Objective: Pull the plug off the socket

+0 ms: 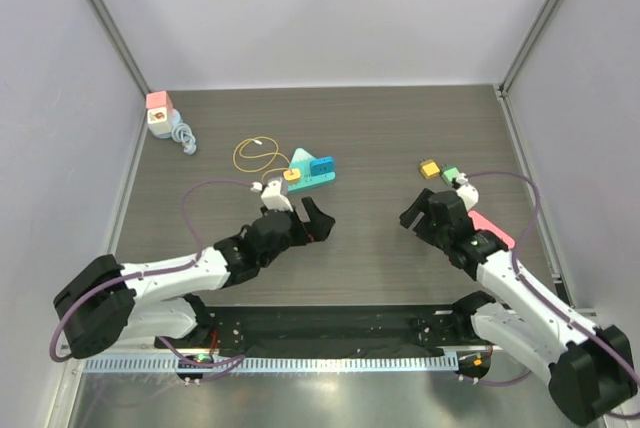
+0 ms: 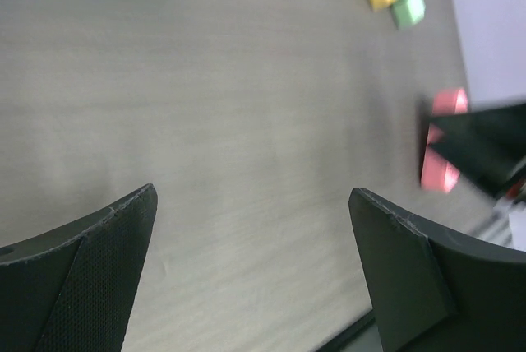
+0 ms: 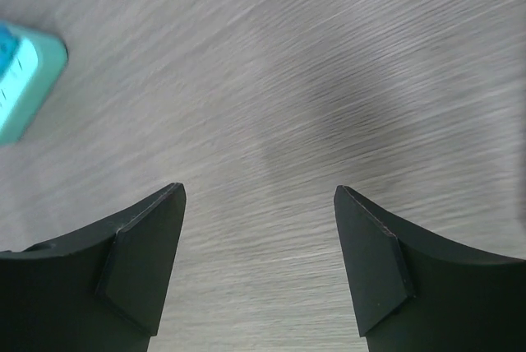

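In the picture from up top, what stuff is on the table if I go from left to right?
pink and white adapter → yellow cable → teal socket strip → yellow cube → green cube → pink block

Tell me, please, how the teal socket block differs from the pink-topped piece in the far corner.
The teal socket block lies mid-table; the pink-topped piece sits in the far left corner. The teal block is wider and flatter, the pink-topped piece small and boxy. Both have a cable alongside: thin yellow loop versus pale blue coil.
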Robot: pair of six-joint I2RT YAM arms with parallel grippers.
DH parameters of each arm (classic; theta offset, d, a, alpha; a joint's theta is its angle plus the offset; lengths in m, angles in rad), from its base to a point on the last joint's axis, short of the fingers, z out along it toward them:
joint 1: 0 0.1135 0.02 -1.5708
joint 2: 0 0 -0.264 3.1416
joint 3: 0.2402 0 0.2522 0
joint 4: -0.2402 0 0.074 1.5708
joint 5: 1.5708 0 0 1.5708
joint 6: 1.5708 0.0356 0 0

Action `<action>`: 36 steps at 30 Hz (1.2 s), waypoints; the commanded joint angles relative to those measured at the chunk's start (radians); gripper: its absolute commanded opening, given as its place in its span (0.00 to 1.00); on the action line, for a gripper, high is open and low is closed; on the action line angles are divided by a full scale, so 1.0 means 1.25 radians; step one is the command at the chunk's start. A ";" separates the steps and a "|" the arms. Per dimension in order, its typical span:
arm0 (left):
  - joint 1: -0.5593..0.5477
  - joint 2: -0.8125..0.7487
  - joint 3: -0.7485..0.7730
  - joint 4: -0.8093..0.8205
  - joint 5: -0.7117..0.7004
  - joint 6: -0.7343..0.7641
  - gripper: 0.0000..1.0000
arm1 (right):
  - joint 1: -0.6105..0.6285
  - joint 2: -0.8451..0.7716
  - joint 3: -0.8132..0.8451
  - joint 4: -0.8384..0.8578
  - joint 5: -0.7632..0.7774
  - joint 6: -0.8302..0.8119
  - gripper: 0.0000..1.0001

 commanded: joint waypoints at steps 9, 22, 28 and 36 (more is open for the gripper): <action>0.270 0.011 0.167 -0.055 0.025 0.075 1.00 | 0.126 0.299 0.101 0.297 -0.144 -0.023 0.87; 0.475 0.181 0.191 0.103 0.143 0.054 0.95 | 0.067 0.641 0.420 0.320 -0.282 -0.135 0.89; 0.521 0.217 0.178 0.170 0.203 0.123 0.89 | 0.067 0.759 0.517 0.321 -0.341 -0.188 0.88; 0.601 0.506 0.421 0.082 0.540 0.158 0.84 | 0.067 0.770 0.482 0.386 -0.380 -0.148 0.79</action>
